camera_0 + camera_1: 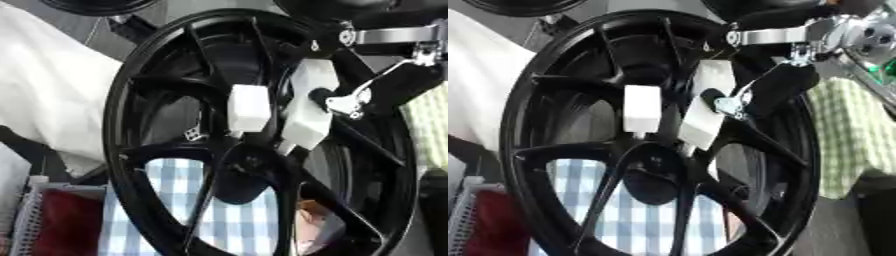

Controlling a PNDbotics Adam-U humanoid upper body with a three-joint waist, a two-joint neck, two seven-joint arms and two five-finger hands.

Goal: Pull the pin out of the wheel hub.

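A black spoked wheel point(131, 100) stands upright and fills both views. Its dark hub point(243, 172) lies just below the middle. My right hand point(385, 87), black with silver joints, reaches in from the upper right. Its white-covered thumb and finger point(308, 112) point down between the spokes and stand apart just above the hub. They do not pinch the pin there; only a small pale stub point(637, 134) shows under the white left tip point(642, 107), the rest is hidden. My left hand appears in neither view.
A white cloth point(44, 85) lies left of the wheel, and a blue-and-white check cloth point(184, 200) shows through the lower spokes. A green check cloth point(846, 130) hangs at the right. A mesh basket with something red point(61, 220) stands lower left. Another dark wheel point(96, 5) shows at the top.
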